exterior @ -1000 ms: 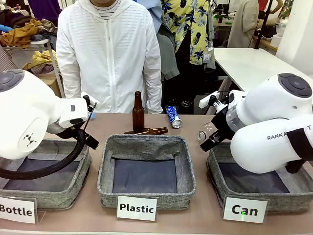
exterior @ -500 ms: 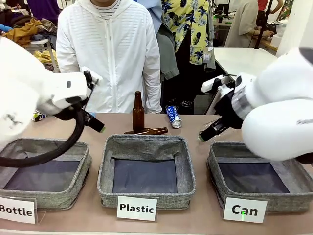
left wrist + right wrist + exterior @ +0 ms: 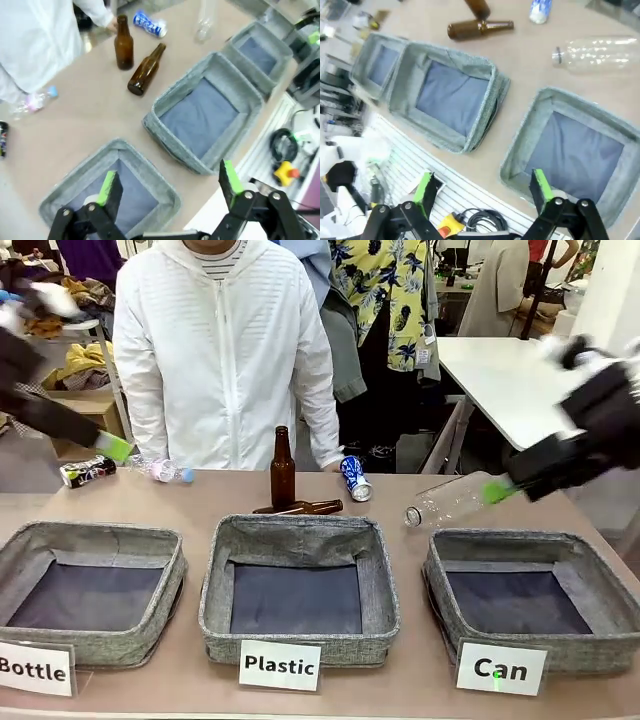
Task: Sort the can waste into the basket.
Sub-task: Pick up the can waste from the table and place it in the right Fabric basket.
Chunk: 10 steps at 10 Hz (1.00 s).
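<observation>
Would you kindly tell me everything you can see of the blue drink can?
The blue can is a small metal drink can with white lettering. It lies on its side near the far edge of the table, just right of the upright brown bottle. Nothing grips it; as far as shows, only the table touches it.

Our left gripper swung up toward the table's far left corner, our right gripper toward its right edge, dark can uncovered to us.
</observation>
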Motion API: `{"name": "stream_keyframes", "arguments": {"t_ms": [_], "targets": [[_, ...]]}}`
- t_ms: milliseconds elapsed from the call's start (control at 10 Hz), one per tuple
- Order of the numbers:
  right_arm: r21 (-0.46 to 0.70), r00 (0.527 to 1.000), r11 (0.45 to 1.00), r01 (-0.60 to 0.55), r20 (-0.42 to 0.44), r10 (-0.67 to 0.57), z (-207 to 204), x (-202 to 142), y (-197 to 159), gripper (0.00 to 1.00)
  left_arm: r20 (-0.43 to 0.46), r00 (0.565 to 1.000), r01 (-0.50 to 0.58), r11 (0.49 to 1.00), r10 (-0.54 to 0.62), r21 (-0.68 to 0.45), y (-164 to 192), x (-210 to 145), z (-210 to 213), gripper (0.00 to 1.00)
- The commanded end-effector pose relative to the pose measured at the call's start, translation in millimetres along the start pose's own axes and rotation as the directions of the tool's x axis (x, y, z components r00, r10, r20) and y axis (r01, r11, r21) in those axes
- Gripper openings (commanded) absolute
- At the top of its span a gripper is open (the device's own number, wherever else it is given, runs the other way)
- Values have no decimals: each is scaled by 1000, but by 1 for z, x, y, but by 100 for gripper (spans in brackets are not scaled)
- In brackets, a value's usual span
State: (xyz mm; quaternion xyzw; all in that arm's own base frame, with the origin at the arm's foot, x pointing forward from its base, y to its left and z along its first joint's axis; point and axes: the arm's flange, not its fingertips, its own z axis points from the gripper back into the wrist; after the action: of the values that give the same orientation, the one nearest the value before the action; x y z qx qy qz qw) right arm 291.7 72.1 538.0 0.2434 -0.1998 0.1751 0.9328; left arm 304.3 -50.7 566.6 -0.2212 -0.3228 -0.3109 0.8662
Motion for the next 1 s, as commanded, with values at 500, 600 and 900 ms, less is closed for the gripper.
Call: {"name": "stream_keyframes", "arguments": {"t_ms": [500, 600, 900], "targets": [[303, 825, 837, 454, 212, -524, 75, -93, -190, 100, 351, 786, -446, 860, 509, -248, 146, -184, 91, 100], [316, 777, 801, 509, 233, -585, 78, -106, -205, 100, 383, 702, -555, 798, 600, -234, 157, -204, 92, 100], [297, 756, 780, 550, 220, -617, 91, -109, -218, 100, 366, 702, -564, 791, 611, -238, 184, -211, 122, 100]]}}
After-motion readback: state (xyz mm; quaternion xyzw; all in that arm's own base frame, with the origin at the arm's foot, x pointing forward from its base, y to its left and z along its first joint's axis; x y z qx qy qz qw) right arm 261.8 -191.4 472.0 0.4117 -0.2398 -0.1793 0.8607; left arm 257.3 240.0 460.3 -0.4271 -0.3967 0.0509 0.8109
